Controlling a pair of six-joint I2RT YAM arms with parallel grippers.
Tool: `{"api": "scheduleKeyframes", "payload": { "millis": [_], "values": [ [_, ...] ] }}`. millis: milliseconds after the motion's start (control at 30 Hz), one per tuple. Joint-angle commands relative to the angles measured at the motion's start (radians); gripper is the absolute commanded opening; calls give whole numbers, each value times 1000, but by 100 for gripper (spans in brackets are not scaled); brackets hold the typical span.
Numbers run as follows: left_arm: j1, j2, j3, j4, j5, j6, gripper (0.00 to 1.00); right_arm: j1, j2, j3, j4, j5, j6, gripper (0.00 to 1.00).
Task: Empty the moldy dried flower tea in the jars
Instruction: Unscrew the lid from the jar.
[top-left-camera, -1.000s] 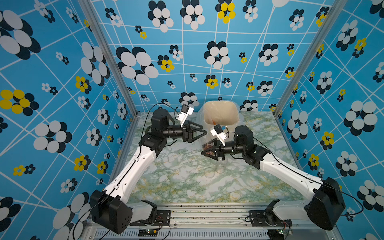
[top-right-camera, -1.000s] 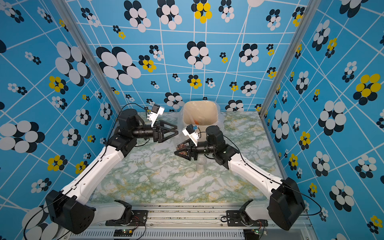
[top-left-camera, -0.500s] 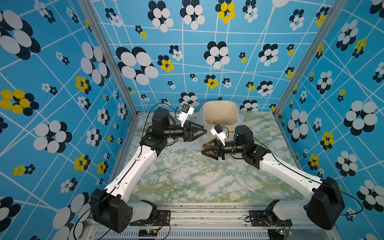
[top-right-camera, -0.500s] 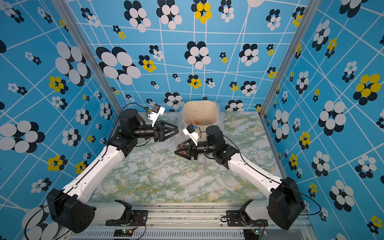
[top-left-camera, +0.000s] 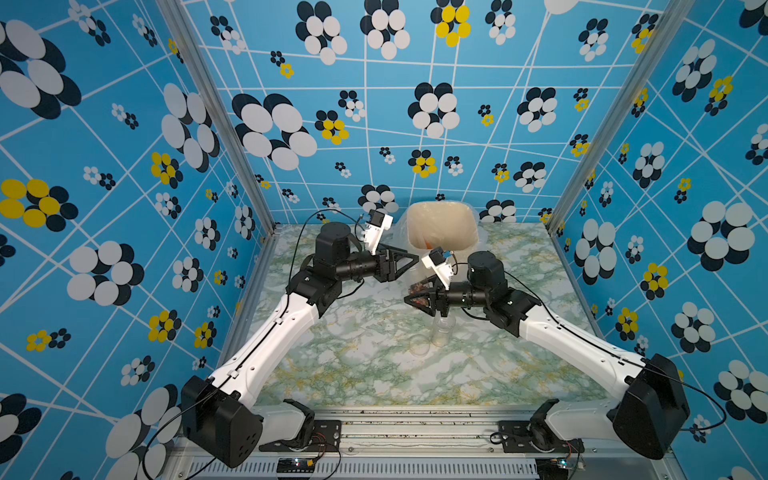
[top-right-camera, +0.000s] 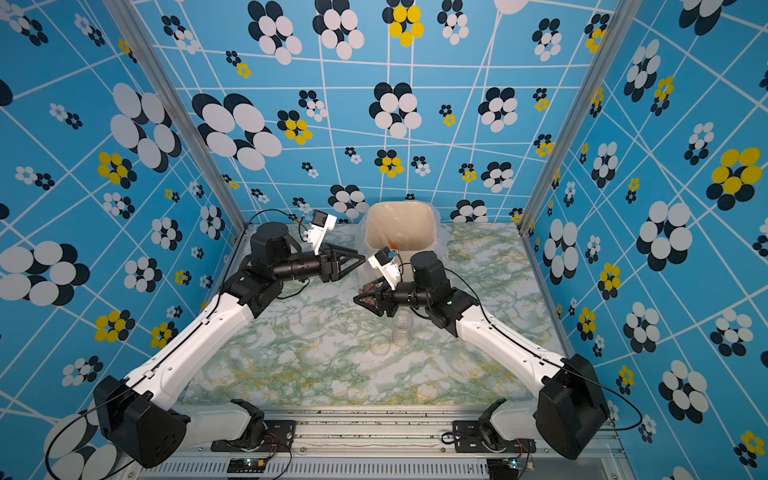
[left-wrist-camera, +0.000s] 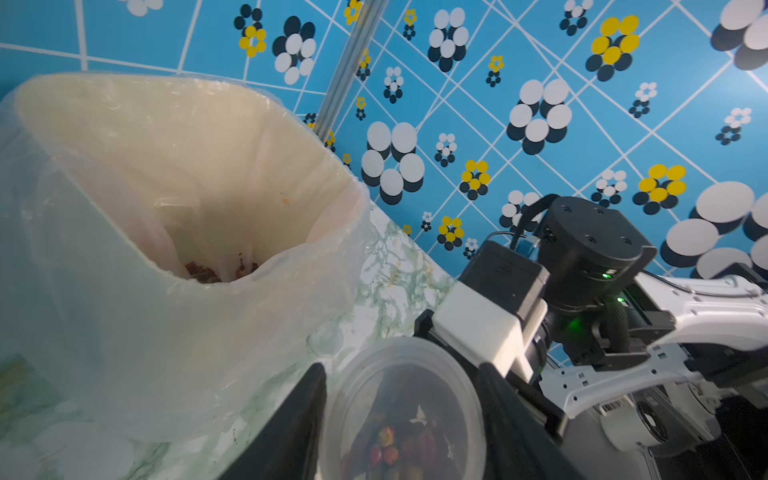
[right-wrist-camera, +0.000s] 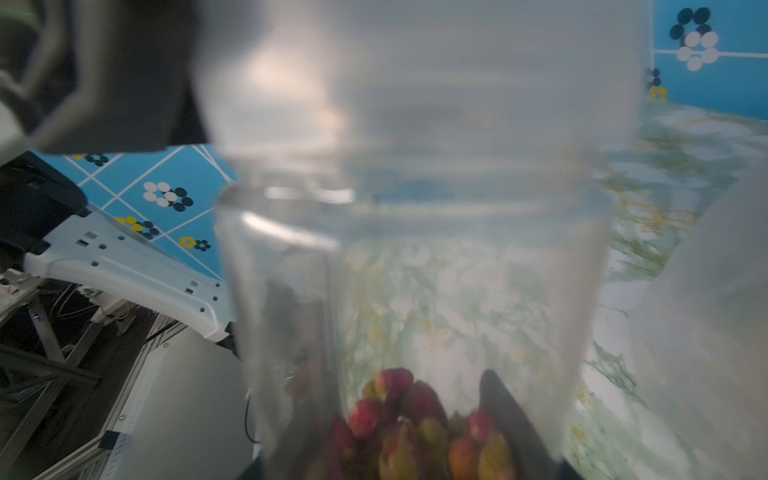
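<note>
A clear jar (right-wrist-camera: 415, 166) lies on its side in the air in front of the bin, with my right gripper (top-left-camera: 409, 297) shut on its base end. The moldy dried flower tea (right-wrist-camera: 399, 419), red and yellowish buds, lies heaped at that end and shows in both top views (top-right-camera: 368, 293). My left gripper (left-wrist-camera: 401, 374) (top-left-camera: 417, 260) is shut on the jar's round clear lid (left-wrist-camera: 399, 349), one black finger on each side of its rim. A second jar (top-left-camera: 441, 330) stands empty and open on the table, below the right wrist.
The beige plastic-lined bin (top-left-camera: 441, 224) stands at the back, with reddish crumbs (left-wrist-camera: 203, 272) at its bottom. A loose clear lid (top-left-camera: 419, 345) lies beside the empty jar. Another small clear disc (left-wrist-camera: 325, 344) lies at the bin's foot. Patterned walls enclose the marbled table (top-left-camera: 374, 374).
The left gripper has narrowed its jaws onto the lid of the held jar. The right arm and the jar have stayed in place.
</note>
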Motion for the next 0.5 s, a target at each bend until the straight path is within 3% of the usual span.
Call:
{"api": "scheduleKeyframes", "payload": {
  "millis": [0,167,333,467],
  "values": [
    [-64,-39,14,-100,-289,-33,38,3,-13,39,-3,183,-44,0],
    [-107,-68,6,-81,-429,-99,37,26,-11,39,-27,338,-89,0],
    [-108,-39,31,-83,-380,-122,38,48,-10,40,-42,403,-130,0],
    [-102,-31,31,-53,-302,-109,42,52,-19,28,-29,379,-135,0]
  ]
}}
